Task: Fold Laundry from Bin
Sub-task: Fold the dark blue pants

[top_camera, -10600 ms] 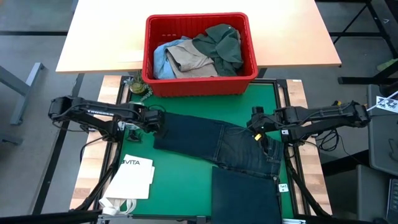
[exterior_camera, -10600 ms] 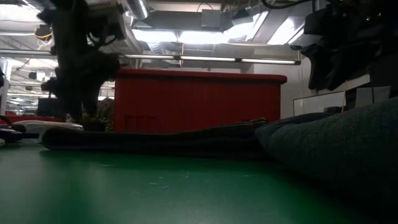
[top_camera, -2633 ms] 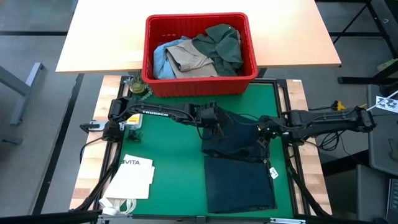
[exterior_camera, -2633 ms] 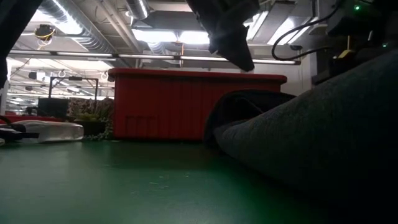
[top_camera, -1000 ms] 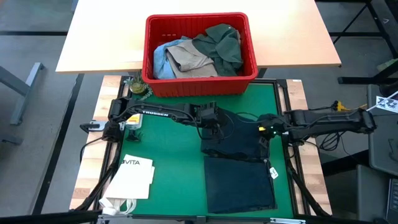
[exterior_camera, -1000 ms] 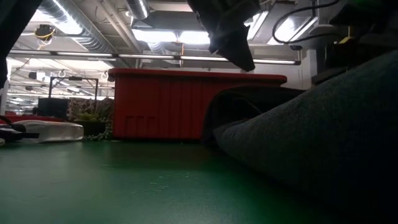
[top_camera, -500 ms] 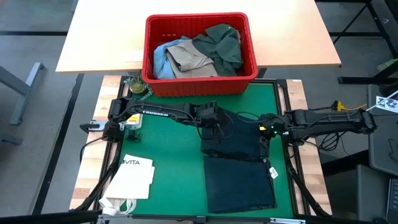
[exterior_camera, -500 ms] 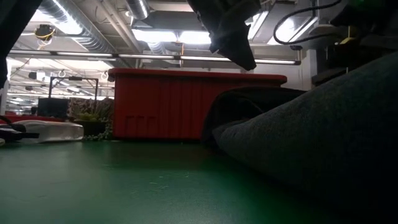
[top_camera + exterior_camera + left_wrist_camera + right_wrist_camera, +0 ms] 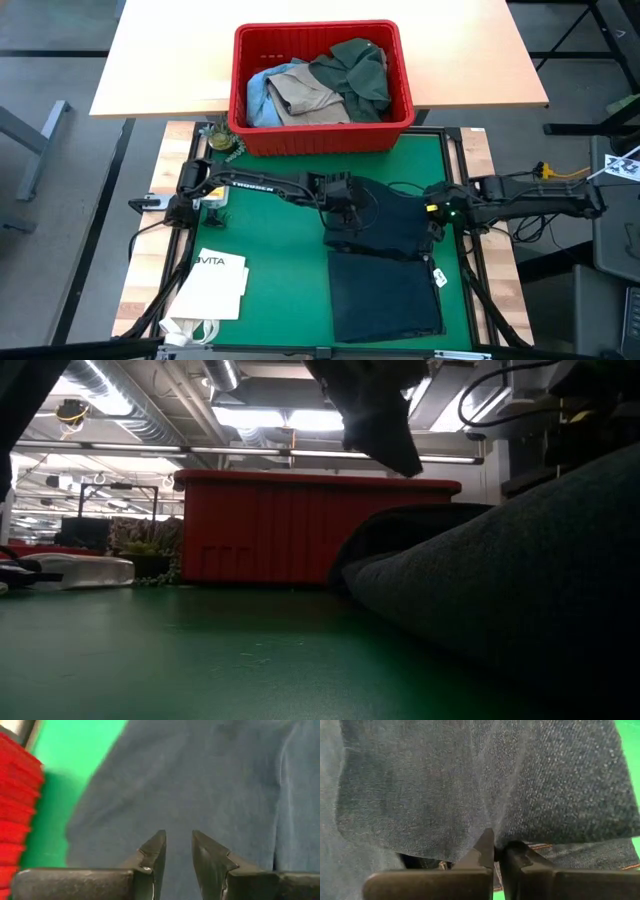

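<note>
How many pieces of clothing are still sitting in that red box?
3 show in the red box: a light blue piece at its left, a tan one in the middle, a dark green one at right. More may lie underneath.

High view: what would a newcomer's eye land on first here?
The red ribbed plastic bin, heaped with green, tan and light blue garments, sits at the far edge of the green mat. In front of it, dark navy denim trousers lie partly folded, with the left pincer and right pincer at either side of the fold.
</note>
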Available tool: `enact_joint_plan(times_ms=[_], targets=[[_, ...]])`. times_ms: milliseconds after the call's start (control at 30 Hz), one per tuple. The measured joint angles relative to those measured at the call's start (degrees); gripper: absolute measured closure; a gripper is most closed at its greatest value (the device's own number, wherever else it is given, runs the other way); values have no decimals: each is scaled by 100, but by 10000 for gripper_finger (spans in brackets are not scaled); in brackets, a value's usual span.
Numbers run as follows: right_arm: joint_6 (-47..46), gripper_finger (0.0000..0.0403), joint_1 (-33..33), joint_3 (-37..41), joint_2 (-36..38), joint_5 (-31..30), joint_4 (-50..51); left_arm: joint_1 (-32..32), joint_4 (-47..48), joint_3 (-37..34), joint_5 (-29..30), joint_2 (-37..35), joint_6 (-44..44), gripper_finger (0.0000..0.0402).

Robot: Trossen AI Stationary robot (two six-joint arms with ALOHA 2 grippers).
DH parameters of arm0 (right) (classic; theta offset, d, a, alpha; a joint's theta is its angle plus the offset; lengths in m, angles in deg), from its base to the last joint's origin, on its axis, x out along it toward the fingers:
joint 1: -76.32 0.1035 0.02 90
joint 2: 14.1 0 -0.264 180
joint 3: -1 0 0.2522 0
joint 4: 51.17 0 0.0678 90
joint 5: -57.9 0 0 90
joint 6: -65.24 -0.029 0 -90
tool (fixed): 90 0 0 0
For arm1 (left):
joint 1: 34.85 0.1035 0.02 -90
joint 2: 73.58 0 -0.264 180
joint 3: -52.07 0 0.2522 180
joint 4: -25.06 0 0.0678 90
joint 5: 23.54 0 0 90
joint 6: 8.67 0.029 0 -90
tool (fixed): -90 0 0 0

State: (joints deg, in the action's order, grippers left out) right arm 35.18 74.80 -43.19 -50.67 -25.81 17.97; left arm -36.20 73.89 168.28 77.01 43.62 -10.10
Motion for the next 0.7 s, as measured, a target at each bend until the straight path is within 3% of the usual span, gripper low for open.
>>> enact_joint_plan(times_ms=[200,467,700], targets=[[199,385,-1,0,-3,200,14,-165,208,-13,-102,329,1,313],[607,395,0,-186,-2,706,248,-325,159,-15,212,339,-2,313],[465,397,0,-463,-3,240,618,-319,185,-17,-3,374,-152,313]])
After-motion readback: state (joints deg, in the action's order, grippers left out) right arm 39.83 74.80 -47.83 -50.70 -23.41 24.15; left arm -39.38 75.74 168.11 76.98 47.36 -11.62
